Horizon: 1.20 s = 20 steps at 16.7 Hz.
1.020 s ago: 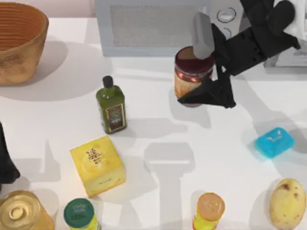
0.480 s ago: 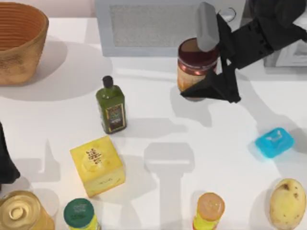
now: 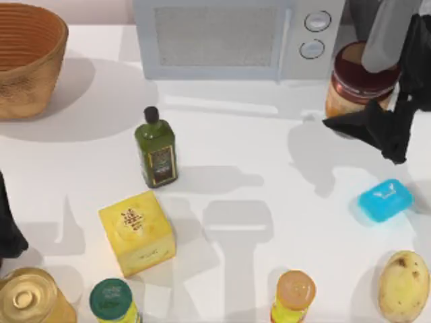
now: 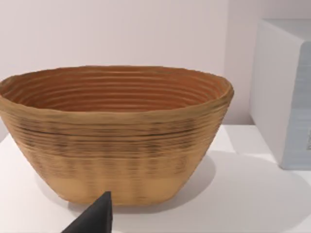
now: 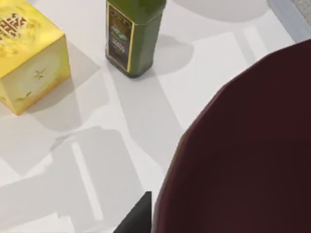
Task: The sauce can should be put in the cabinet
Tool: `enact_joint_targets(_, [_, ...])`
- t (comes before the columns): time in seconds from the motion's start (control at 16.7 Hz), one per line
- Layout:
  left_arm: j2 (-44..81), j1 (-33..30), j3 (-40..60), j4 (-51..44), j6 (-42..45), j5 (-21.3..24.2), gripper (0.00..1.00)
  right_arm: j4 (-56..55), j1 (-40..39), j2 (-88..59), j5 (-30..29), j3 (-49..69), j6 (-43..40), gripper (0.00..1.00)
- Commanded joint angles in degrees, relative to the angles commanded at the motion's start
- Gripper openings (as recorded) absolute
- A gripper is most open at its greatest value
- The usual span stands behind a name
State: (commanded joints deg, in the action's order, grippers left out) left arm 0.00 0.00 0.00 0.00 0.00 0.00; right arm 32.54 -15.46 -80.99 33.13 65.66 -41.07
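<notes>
The sauce can (image 3: 351, 70), with its dark maroon top and orange-red label, hangs above the table at the back right, just right of the microwave's knobs. My right gripper (image 3: 367, 93) is shut on it, one grey finger behind it and one black finger in front. In the right wrist view the can's maroon top (image 5: 252, 145) looms close. A dark grey strip of the cabinet (image 3: 354, 20) shows behind the can; my right arm hides the rest of it. My left gripper (image 3: 7, 232) is parked at the table's left edge.
A light grey microwave (image 3: 222, 37) stands at the back, a woven basket (image 3: 27, 57) at the back left. An olive bottle (image 3: 156, 149), yellow box (image 3: 137, 232), gold-topped tin (image 3: 27, 299), green-capped jar (image 3: 111, 301), orange-capped bottle (image 3: 294, 293), blue soap (image 3: 384, 199) and potato (image 3: 403, 285) are spread across the table.
My right gripper has carried the sauce can to the right and toward the back, from in front of the microwave door to the right of its knobs. The left arm stayed still.
</notes>
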Motion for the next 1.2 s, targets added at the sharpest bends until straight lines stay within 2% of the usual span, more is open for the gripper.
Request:
enact_joint_targets(0.66, [0.00,0.00,0.00,0.00,0.00,0.00,1.00,-25.01,12.24,66.53,-25.65,-51.58,31.97,0.00])
enact_joint_targets(0.9, [0.00,0.00,0.00,0.00,0.00,0.00,1.00,-31.10,14.87,78.46,-31.71,-63.16,39.35,0.00])
enact_joint_targets(1.2, [0.00,0.00,0.00,0.00,0.00,0.00,1.00,-32.54,15.46,80.99,-33.13,-65.66,41.07,0.00])
